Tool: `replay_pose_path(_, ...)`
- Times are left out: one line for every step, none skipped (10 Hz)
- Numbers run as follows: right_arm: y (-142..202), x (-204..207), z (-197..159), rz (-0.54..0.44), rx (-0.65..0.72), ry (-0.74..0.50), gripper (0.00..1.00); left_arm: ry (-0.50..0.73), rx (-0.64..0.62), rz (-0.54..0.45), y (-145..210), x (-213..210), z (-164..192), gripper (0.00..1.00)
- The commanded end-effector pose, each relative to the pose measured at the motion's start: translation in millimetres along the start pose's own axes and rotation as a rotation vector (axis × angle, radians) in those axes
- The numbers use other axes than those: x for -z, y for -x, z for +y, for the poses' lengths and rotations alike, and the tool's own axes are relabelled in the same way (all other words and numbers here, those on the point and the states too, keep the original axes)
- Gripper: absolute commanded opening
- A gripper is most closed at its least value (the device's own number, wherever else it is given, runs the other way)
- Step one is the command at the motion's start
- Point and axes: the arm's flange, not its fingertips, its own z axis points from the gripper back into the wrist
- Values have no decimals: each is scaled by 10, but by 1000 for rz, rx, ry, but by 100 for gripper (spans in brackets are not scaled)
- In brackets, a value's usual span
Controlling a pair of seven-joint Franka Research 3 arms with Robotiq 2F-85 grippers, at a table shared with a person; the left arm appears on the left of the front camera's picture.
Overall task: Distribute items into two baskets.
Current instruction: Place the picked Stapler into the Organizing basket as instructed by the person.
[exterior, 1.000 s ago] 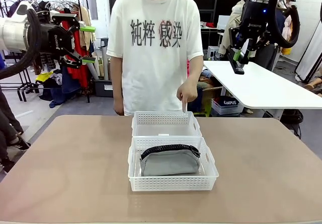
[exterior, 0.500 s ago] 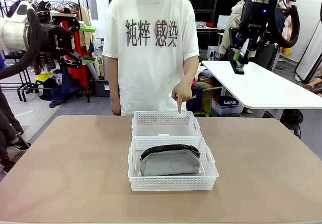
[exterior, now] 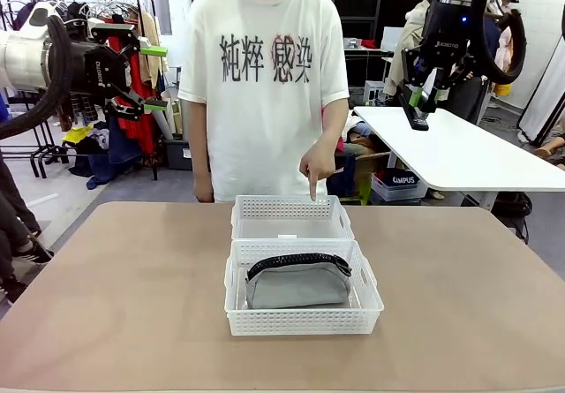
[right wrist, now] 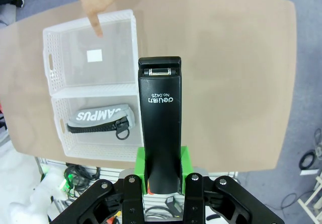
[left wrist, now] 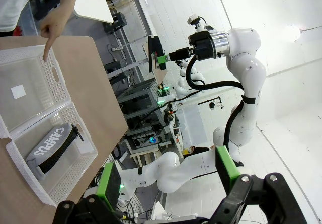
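Observation:
The grey pouch with its black zipper lies in the near white basket. The far basket holds nothing, and a person's hand points a finger down at its far rim. High at the right, well above the table, my right gripper is shut on the black stapler. Its wrist view looks down the stapler onto both baskets, the pouch and the pointing finger. My left gripper hangs open and empty high at the left.
The brown table lies bare on both sides of the baskets. The person stands at the far edge, right behind the far basket. A white table and a clothes rack stand farther back.
The person has shifted slightly to the picture's left and the pointing hand has moved with them, still pointing down at the far basket's rim. Both arms have stayed still.

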Motion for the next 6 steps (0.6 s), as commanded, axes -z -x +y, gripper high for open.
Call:
replay_pose_path(21,-28,-4,-3,1,-5,0,17,0,2,13,-19,-19,100)
replay_pose_path(21,-28,-4,-3,1,-5,0,17,0,2,13,-19,-19,100)
replay_pose_path(21,-28,-4,-3,1,-5,0,17,0,2,13,-19,-19,100)
replay_pose_path(21,-28,-4,-3,1,-5,0,17,0,2,13,-19,-19,100)
replay_pose_path(21,-28,-4,-3,1,-5,0,17,0,2,13,-19,-19,100)
replay_pose_path(21,-28,-4,-3,1,-5,0,17,0,2,13,-19,-19,100)
